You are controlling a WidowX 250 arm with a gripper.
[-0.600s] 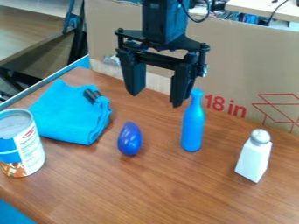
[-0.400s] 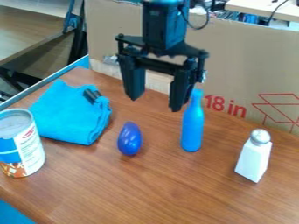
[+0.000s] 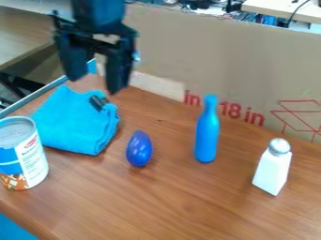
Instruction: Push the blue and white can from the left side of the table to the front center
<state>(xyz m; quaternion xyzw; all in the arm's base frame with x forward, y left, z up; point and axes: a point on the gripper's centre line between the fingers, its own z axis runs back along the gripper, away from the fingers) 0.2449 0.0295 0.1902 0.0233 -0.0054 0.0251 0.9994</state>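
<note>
Released claw [image 3: 98,84] held above the far edge of a folded blue cloth [image 3: 75,123]
Nothing is grasped, as the fingers are spread with a gap between them; the cloth is laid at the far left of the desk [image 3: 172,206], its layers apparently stacked to make a compact pad, and a small black piece [image 3: 98,102] is borne on its far right part. The can [image 3: 28,157] is set at the near left, the blue ovoid [image 3: 139,148] is placed mid-desk, and the blue bottle [image 3: 207,133] and white shaker [image 3: 272,169] are stood to the right, seemingly steadied by flat bases
</note>
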